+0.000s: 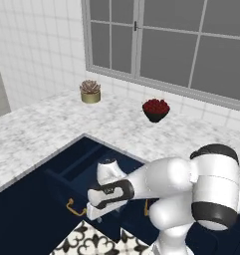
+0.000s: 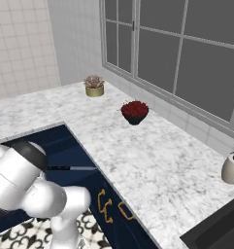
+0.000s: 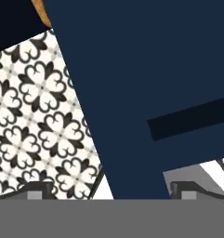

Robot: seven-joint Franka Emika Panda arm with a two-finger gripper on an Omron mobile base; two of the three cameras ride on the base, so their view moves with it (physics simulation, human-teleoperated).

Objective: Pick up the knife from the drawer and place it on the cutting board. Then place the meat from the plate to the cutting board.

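Gripper (image 3: 111, 190) open, holding nothing, low over the navy drawer (image 3: 146, 83) front and patterned floor (image 3: 43, 125). Knife (image 2: 72, 168) lies inside the open drawer, near the counter (image 2: 152, 160) edge, blade toward it.

marble counter (image 2: 152, 160), succulent pot (image 2: 94, 86), berry bowl (image 2: 135, 112)

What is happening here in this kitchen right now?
A white robot arm is bent low in front of an open dark blue drawer. A knife lies inside the drawer, not yet picked up. The end effector is open and holds nothing, with the dark blue cabinet front and the patterned floor before it.
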